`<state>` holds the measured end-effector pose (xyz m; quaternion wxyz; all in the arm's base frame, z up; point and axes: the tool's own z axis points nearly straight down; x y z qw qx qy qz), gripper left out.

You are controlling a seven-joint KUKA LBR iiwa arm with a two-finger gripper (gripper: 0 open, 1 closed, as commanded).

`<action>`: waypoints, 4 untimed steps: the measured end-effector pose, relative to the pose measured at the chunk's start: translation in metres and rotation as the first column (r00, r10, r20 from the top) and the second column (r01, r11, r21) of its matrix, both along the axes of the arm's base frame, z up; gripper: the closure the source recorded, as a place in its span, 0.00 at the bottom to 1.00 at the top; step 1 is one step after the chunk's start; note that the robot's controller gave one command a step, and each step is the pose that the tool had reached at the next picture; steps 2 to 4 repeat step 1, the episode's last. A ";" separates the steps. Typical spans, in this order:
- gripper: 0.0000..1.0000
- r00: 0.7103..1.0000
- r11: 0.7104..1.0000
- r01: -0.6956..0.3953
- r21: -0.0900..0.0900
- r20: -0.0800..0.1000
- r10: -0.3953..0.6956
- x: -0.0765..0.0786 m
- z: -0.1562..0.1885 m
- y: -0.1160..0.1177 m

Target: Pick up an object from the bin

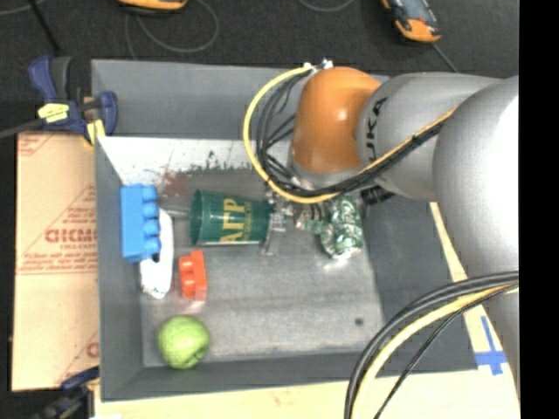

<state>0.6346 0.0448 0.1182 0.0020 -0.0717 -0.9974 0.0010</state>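
Green cup (pixel 229 219) lies on its side, long axis pointing at the gripper (pixel 284 220) just beside it; whether that grip is spread or closed I cannot tell.

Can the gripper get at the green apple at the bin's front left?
Probably yes: the green apple lies uncovered, apart from the orange block, though the bin's walls are close.

The gripper (pixel 276 223) hangs at the right end of a dark green cup (pixel 229 218) lying on its side in the bin (pixel 279 308). A crumpled green-and-white wrapper (pixel 341 230) lies just beside it. A blue block (pixel 140 221), an orange block (pixel 192 273) and a green apple (pixel 183 341) lie to the left.
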 end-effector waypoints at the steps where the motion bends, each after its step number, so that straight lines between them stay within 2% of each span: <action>1: 1.00 0.999 0.999 0.039 0.004 0.018 -0.039 0.008 0.021 0.003; 4: 1.00 0.999 0.999 0.039 0.004 0.018 -0.039 0.008 0.021 0.003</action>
